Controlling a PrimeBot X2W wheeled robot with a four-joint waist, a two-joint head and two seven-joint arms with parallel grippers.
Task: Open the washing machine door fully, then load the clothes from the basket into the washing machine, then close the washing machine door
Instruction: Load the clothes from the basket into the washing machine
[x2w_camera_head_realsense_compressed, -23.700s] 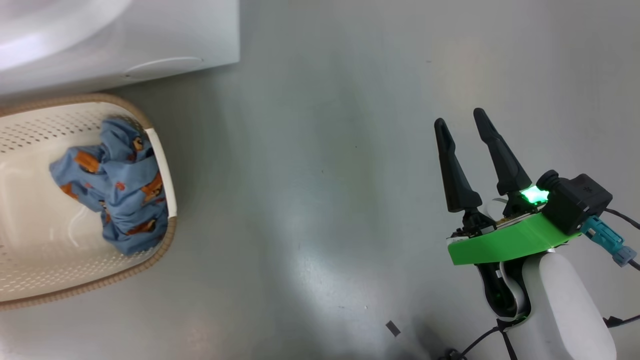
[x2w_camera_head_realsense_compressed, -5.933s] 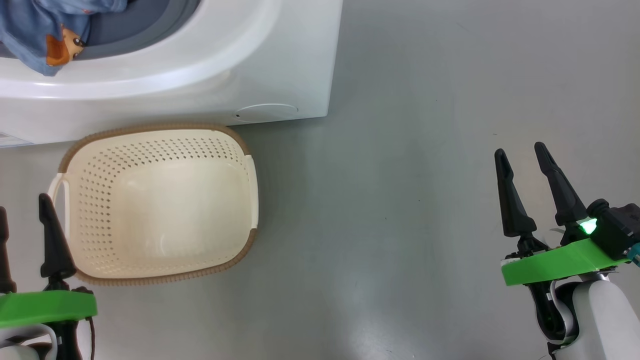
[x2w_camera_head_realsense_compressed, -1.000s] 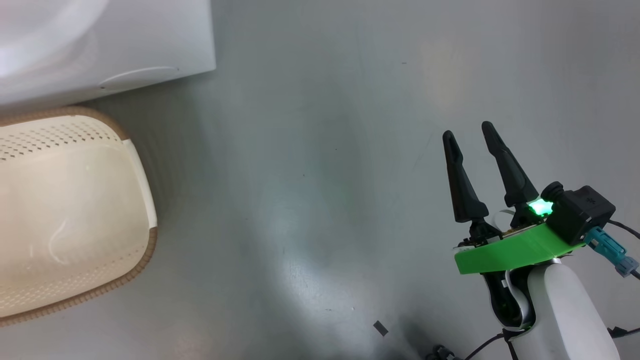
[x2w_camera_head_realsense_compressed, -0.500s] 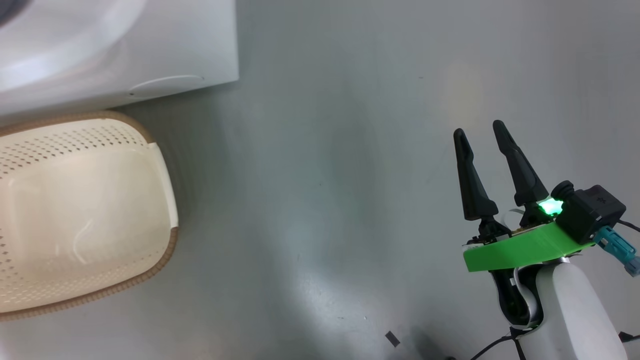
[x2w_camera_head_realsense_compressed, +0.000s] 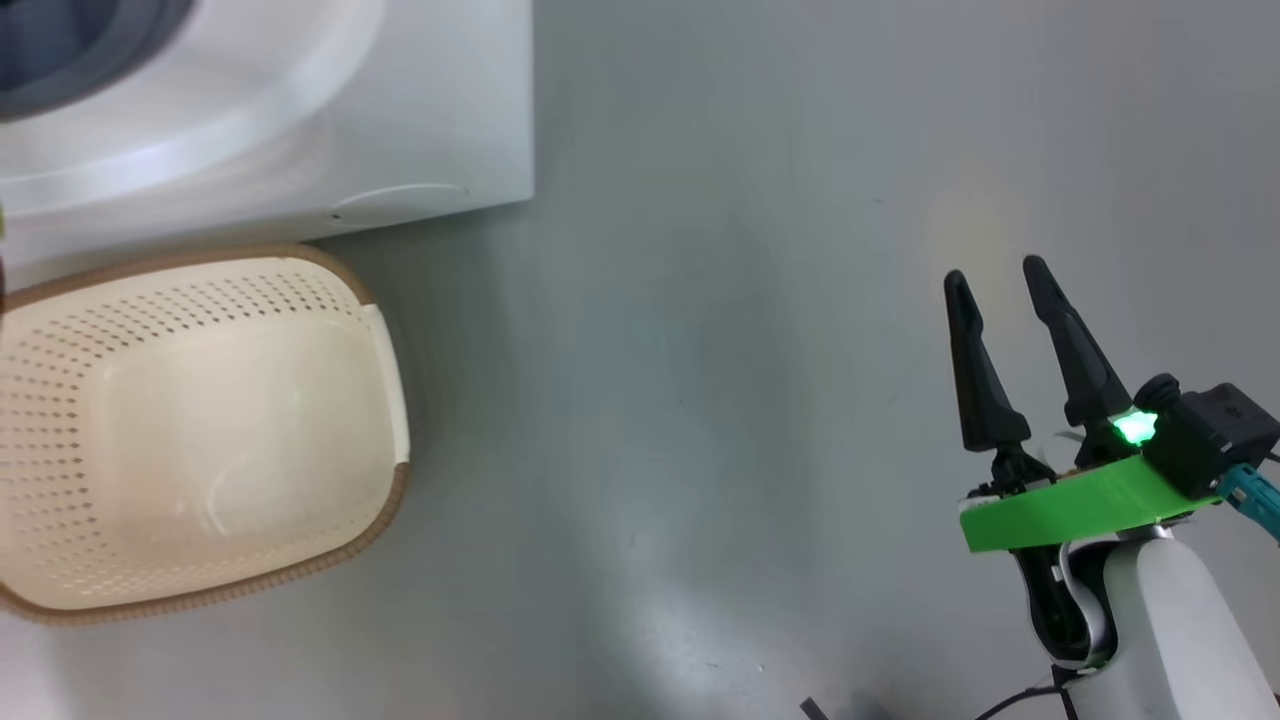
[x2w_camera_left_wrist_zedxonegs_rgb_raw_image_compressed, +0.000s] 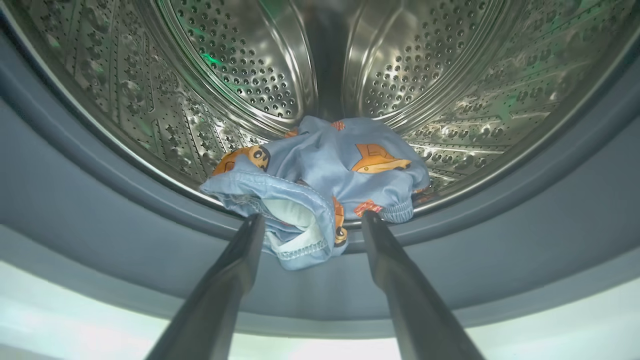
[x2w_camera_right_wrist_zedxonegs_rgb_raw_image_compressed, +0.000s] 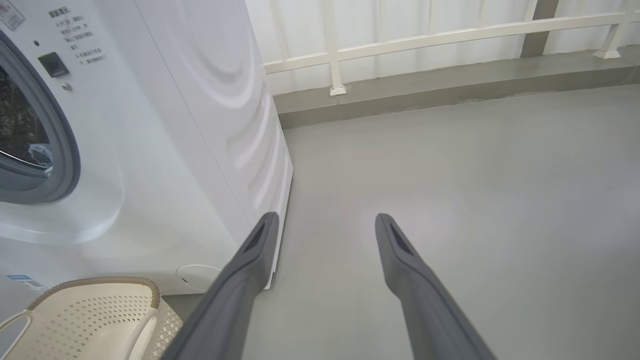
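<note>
Head view: one cream plastic basket (x2w_camera_head_realsense_compressed: 200, 290), perforated and brown-rimmed, sat just beside one white boxy washing machine (x2w_camera_head_realsense_compressed: 300, 130). The right claw (x2w_camera_head_realsense_compressed: 995, 270) hung wide open and empty over the grey floor (x2w_camera_head_realsense_compressed: 700, 400).

Left wrist view: the left claw (x2w_camera_left_wrist_zedxonegs_rgb_raw_image_compressed: 312, 218) gaped, gripping nothing. One crumpled blue bundle of clothes (x2w_camera_left_wrist_zedxonegs_rgb_raw_image_compressed: 330, 160) lay at the lip of the perforated steel drum (x2w_camera_left_wrist_zedxonegs_rgb_raw_image_compressed: 240, 65), draping the grey gasket (x2w_camera_left_wrist_zedxonegs_rgb_raw_image_compressed: 100, 215).

Right wrist view: two dark fingers (x2w_camera_right_wrist_zedxonegs_rgb_raw_image_compressed: 240, 280) stood spread.

washing machine (x2w_camera_head_realsense_compressed: 400, 120): 1 | basket (x2w_camera_head_realsense_compressed: 200, 300): 1 | clothes heap (x2w_camera_left_wrist_zedxonegs_rgb_raw_image_compressed: 325, 170): 1 | gripper: 2, left gripper (x2w_camera_left_wrist_zedxonegs_rgb_raw_image_compressed: 312, 216), right gripper (x2w_camera_head_realsense_compressed: 995, 268)
</note>
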